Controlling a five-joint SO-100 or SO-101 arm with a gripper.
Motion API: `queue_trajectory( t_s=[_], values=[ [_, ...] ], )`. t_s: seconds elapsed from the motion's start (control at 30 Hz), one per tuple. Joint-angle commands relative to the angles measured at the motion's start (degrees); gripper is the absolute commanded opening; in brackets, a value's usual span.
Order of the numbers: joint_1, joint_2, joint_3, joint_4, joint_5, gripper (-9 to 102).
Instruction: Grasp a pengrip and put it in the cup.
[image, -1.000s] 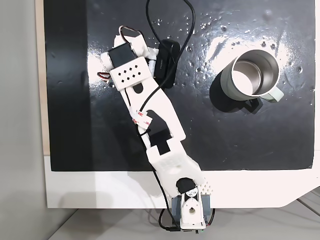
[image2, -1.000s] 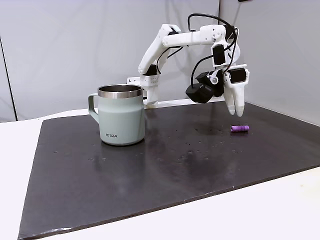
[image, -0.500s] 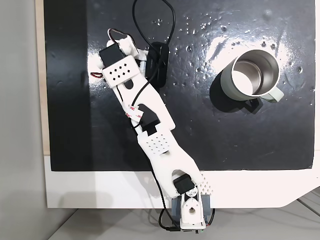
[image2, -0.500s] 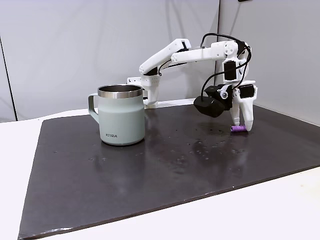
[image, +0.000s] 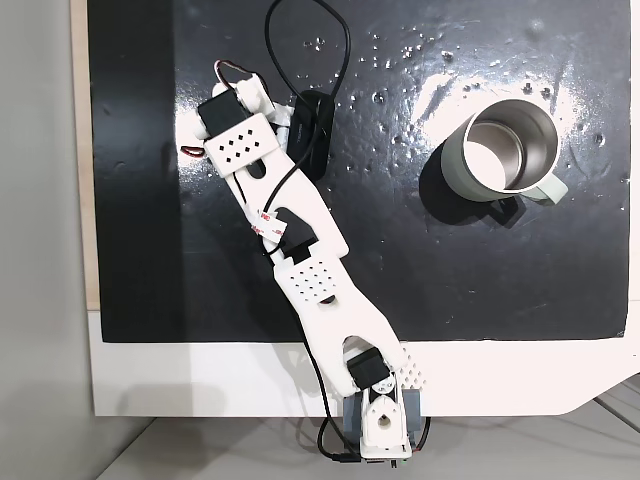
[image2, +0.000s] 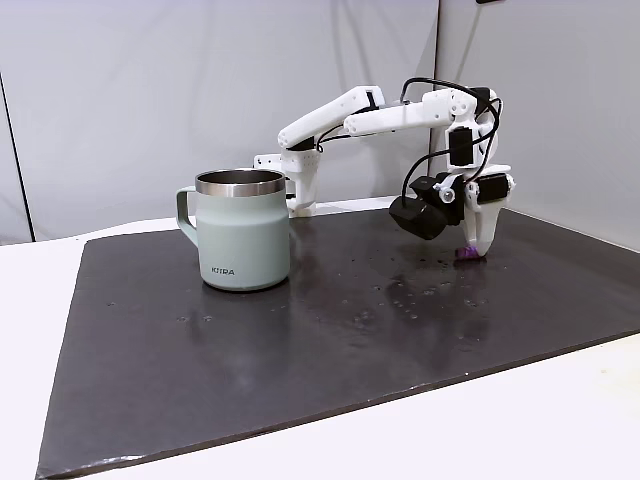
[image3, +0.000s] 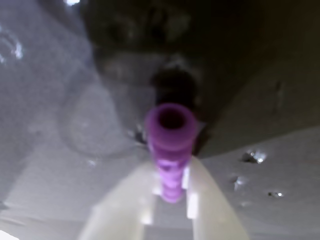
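Two fingers of the end effector (image3: 172, 200) pinched the pengrip (image3: 170, 150) near one end; lifting toward the cup (image2: 243, 232) risked slippage.

In the wrist view the pengrip (image3: 170, 150) sits right between the gripper (image3: 171, 207) fingertips, one fingertip touching each side, its open end poking out past the tips. In a fixed view from the side, the gripper (image2: 473, 250) is down at the mat (image2: 330, 320) and the cup (image2: 240, 230) stands well off to its left, on the same mat.
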Motion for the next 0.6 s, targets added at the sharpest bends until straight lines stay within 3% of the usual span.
queue_trajectory(
  t_s=[0.0,0.27,0.57],
  values=[
    [2.2,-0.26,-1.23,2.02,0.79,0],
    [2.11,10.81,1.05,3.08,-3.87,0],
    [8.96,30.32,8.26,10.46,-17.84,0]
  ],
)
